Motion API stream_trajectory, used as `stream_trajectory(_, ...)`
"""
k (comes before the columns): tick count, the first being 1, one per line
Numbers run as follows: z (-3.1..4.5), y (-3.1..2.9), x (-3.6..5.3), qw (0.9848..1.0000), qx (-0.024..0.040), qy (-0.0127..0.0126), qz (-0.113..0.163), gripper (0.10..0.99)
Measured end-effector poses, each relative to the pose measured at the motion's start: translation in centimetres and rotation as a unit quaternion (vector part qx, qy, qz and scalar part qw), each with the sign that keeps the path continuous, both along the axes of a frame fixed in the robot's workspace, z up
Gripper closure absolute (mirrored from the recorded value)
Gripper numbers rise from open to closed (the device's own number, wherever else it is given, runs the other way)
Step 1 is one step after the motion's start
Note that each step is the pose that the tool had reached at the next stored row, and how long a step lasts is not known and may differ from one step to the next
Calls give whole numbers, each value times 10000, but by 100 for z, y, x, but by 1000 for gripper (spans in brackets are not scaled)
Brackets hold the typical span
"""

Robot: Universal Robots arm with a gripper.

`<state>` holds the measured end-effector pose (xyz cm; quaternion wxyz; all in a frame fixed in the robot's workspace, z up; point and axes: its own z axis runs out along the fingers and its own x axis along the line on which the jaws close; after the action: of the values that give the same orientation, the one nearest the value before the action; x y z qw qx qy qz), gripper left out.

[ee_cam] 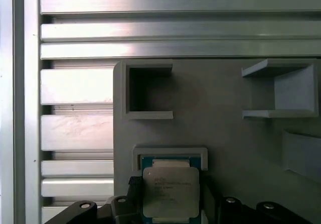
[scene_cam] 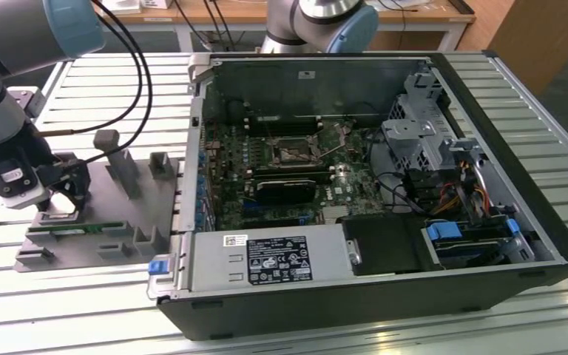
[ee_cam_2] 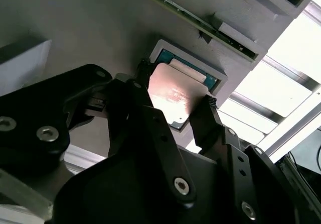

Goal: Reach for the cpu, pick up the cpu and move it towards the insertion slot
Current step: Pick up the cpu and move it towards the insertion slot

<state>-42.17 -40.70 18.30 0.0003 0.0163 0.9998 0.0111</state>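
— Exterior view?
— The gripper [scene_cam: 55, 205] is down at the grey fixture [scene_cam: 116, 248] on the worktop [scene_cam: 77, 310], well apart from the insertion slot [scene_cam: 292, 151].
— Second wrist view?
— Fingers [ee_cam_2: 205, 116] clamp the cpu [ee_cam_2: 175, 96] by opposite edges, likely sparing its face.
— First wrist view?
— It's at its framed pocket [ee_cam: 170, 152], not yet carried off.

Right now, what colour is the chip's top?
Silvery-beige metal on the cpu, clearest in the first wrist view.

The cpu [ee_cam: 170, 191] was silvery-beige with a teal rim. Its holder [ee_cam: 225, 108] was plain grey, the table [ee_cam: 75, 133] silver with ribs.
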Motion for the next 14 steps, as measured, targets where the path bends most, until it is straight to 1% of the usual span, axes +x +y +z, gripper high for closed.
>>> stream_trajectory(2, -2, 0, 0, 10000, -1, 1, 0, 478)
stream_trajectory(3, -2, 0, 0, 10000, 0, 1, 0, 545)
stream_trajectory(8, 1, 1, -1, 10000, 1, -5, 0, 545)
stream_trajectory(14, 3, 2, -1, 10000, 0, -4, 0, 545)
